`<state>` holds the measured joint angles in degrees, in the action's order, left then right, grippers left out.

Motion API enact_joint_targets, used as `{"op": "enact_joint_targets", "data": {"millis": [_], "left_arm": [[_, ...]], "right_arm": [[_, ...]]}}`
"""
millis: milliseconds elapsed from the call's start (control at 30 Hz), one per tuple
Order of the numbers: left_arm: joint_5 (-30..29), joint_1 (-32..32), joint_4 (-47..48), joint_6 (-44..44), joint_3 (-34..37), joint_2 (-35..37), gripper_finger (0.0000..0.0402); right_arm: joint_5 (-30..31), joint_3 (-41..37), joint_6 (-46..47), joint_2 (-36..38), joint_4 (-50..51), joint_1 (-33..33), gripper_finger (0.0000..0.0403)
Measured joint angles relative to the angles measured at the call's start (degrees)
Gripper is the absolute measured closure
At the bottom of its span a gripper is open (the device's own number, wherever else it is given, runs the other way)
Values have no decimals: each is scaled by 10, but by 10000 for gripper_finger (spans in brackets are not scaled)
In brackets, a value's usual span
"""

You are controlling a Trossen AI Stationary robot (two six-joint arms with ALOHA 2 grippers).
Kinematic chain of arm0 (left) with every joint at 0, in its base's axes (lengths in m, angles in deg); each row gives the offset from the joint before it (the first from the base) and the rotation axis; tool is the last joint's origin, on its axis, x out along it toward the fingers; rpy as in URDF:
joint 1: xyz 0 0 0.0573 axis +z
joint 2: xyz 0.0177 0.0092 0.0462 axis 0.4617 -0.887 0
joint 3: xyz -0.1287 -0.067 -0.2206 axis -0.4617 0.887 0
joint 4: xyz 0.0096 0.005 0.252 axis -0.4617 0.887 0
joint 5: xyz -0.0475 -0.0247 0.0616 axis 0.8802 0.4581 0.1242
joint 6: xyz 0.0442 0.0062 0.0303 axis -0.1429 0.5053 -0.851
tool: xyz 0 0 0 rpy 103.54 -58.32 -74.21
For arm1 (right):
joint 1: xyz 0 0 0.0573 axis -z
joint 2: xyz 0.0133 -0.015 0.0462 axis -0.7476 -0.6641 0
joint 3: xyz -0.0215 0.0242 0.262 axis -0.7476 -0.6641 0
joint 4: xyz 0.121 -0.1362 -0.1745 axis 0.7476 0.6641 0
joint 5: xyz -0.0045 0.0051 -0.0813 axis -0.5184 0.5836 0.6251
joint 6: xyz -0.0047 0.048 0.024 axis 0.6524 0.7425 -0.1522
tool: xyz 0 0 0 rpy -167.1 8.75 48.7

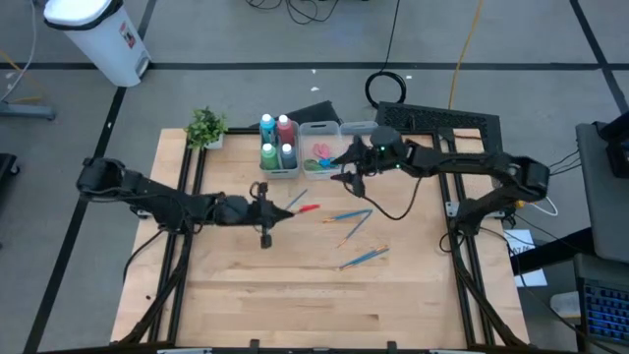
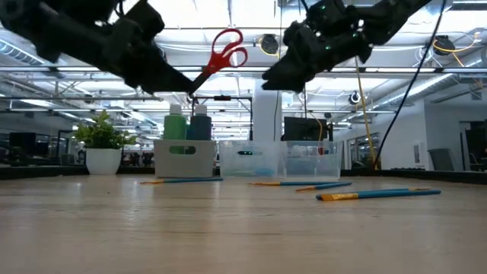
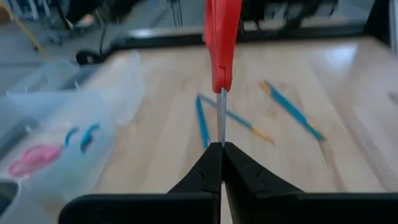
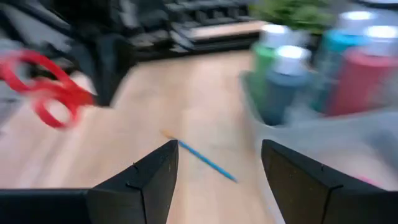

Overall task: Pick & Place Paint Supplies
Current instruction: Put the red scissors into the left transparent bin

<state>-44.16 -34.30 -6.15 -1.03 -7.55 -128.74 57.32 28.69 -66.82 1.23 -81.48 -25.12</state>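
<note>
Best done by carrying the red scissors [image 1: 307, 208], pinched by the blade tips in the left hand [image 1: 278, 215] at frame centre, level toward the middle bin [image 1: 319, 149] above, lowering handles first. Left arm stretched low from mid-left. Right hand [image 1: 346, 167], fingers spread, empty beside that bin.

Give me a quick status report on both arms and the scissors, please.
Left pincer shut on red scissors, lifted above the table. Right pincer open, empty, by the middle bin. Brushes loose on the table; path unobstructed.
</note>
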Motion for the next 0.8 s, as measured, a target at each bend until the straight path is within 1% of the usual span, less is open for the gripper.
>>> {"op": "enact_joint_targets", "data": {"millis": [67, 133, 233, 300, 400, 500, 600, 733, 800], "left_arm": [[43, 32, -60, -10, 22, -2, 396], [92, 66, -132, -16, 39, -2, 398], [155, 113, -238, -13, 56, -1, 395], [176, 135, -278, -15, 55, -1, 397], [197, 156, -321, -24, 40, -1, 397], [207, 169, -322, -39, 20, -7, 395], [207, 172, -322, -48, 6, -32, 398], [185, 178, -319, -46, -12, -75, 395], [190, 182, -319, -38, -31, -94, 398]], "right_arm": [[52, 0, -9, 24, 42, 0, 181], [84, -4, -10, 42, 67, 0, 181], [108, -25, -8, 63, 61, 0, 181], [111, -44, -8, 74, 43, 0, 181], [110, -63, -8, 81, -7, 0, 181], [109, -76, -8, 82, -62, -1, 181], [105, -85, -6, 82, -90, -5, 181], [67, -86, -7, 82, -108, -13, 181], [49, -86, -6, 80, -120, -18, 181]]}}
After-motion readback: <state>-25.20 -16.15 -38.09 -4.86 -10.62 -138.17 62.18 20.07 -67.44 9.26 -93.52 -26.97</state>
